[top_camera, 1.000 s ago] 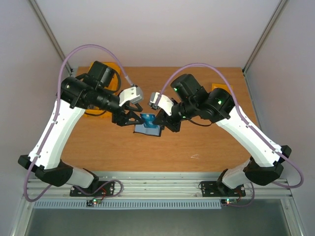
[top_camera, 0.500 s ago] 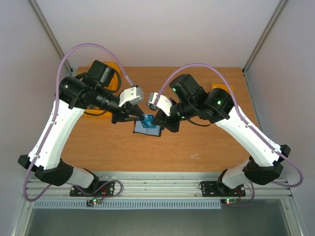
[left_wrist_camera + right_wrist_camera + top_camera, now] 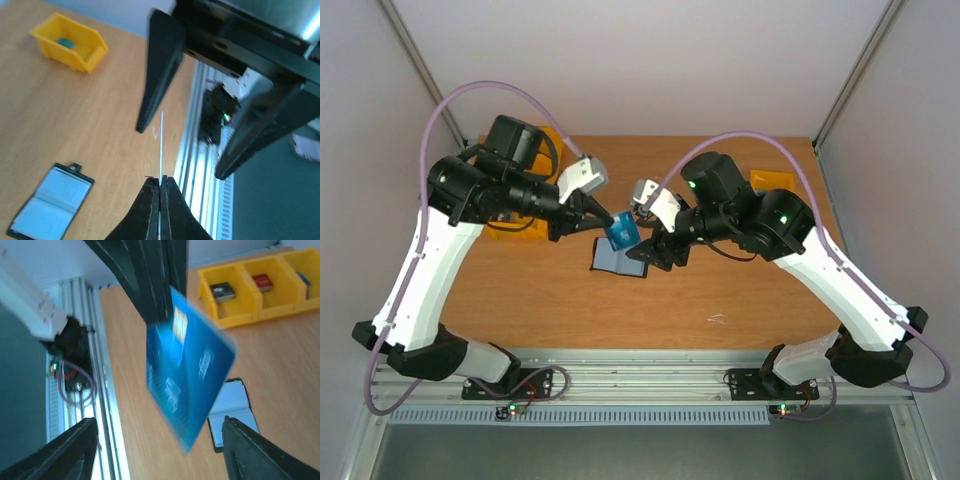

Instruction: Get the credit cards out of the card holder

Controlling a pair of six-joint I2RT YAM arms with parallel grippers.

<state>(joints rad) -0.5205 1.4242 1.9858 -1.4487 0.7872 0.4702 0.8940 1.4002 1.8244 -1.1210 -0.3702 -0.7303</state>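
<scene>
A blue credit card [image 3: 620, 232] with a gold chip hangs in the air above the table, and my left gripper [image 3: 608, 221] is shut on its edge. In the left wrist view the card [image 3: 161, 145] shows edge-on, rising from between the closed fingertips of the left gripper [image 3: 160, 179]. The right wrist view shows the card's [image 3: 187, 370] face, blurred. My right gripper [image 3: 655, 250] stands open just right of the card, its fingers [image 3: 260, 455] wide apart and touching nothing. The card holder [image 3: 618, 263] lies open on the table below, blue-grey panels up [image 3: 50, 202] [image 3: 232, 412].
A yellow bin [image 3: 548, 142] sits at the back left behind the left arm, and another yellow bin [image 3: 772, 178] at the back right. The row of yellow bins [image 3: 255, 285] holds small items. The aluminium rail [image 3: 200, 150] runs along the near table edge.
My left gripper closed on the blue card and pulled it up. My right gripper opened and let go. The card holder stayed on the table.
</scene>
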